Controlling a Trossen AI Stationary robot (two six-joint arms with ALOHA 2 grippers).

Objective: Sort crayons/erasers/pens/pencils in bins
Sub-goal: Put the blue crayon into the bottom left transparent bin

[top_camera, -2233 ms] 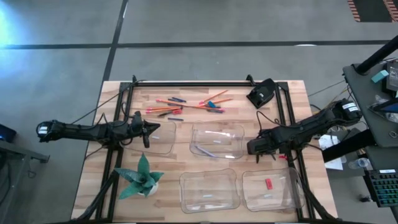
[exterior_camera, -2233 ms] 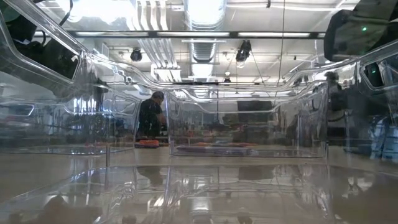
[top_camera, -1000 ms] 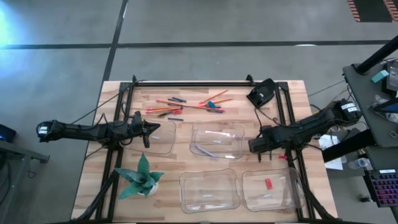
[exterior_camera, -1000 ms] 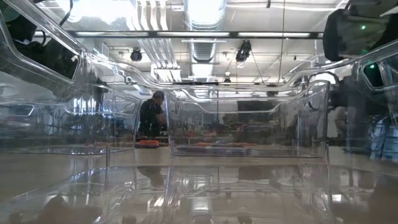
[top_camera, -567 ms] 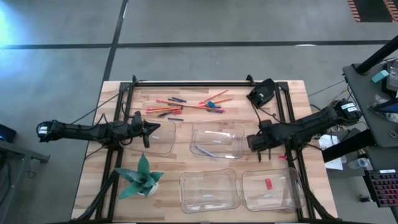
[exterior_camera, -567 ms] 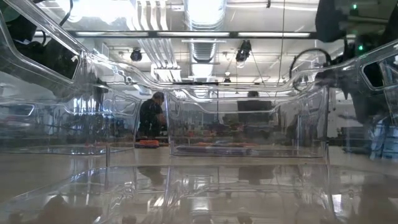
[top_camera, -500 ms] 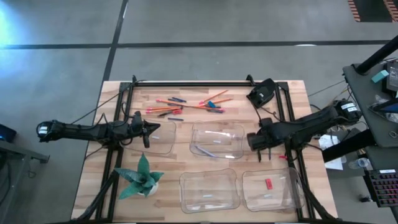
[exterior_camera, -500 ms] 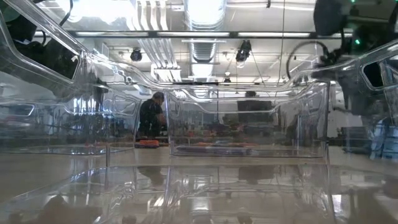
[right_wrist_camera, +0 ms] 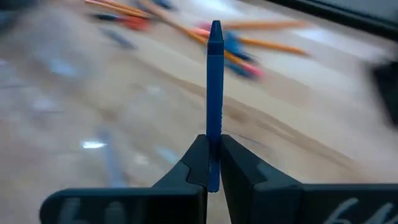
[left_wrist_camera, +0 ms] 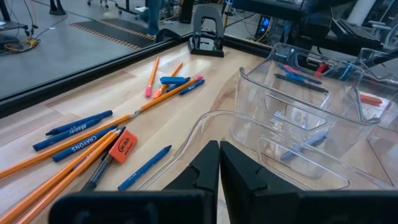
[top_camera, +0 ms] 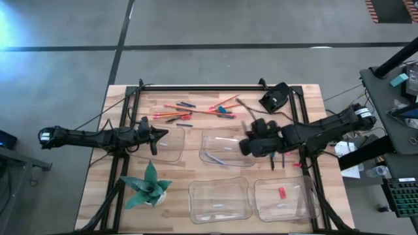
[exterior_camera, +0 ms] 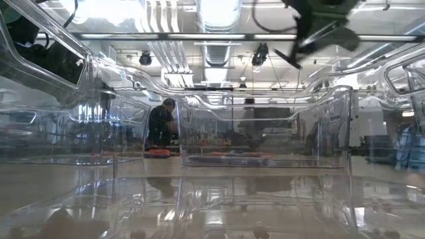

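Pencils, crayons and pens point(top_camera: 196, 108) lie loose on the wood at the table's far side, with a red eraser point(left_wrist_camera: 122, 145) among them. Four clear bins stand nearer: far left point(top_camera: 171, 145), far middle point(top_camera: 225, 147), near middle point(top_camera: 220, 199) and near right point(top_camera: 285, 200). The near right bin holds a red eraser point(top_camera: 282, 192). My right gripper point(top_camera: 247, 146) hangs raised over the far middle bin's right side, shut on a blue crayon point(right_wrist_camera: 215, 93). My left gripper point(top_camera: 155, 138) rests shut at the far left bin's left edge, holding nothing. My right gripper pinches the blue crayon by one end point(right_wrist_camera: 214, 140) between its two fingers. The crayon runs on along the fingers and sticks out ahead of them, its tip point(right_wrist_camera: 215, 26) free. It is lifted clear of the table and the bins.
A green folded-paper plant point(top_camera: 149, 186) stands at the near left. A black device point(top_camera: 275, 98) sits at the far right, beside the black frame rails point(top_camera: 297, 111). A blue stick point(top_camera: 219, 158) lies in the far middle bin. A person point(exterior_camera: 160, 126) stands far behind the table.
My right gripper has risen and swung toward the table's left, from beside the far middle bin's right wall to above it, rolling its wrist as it went. It has closed.
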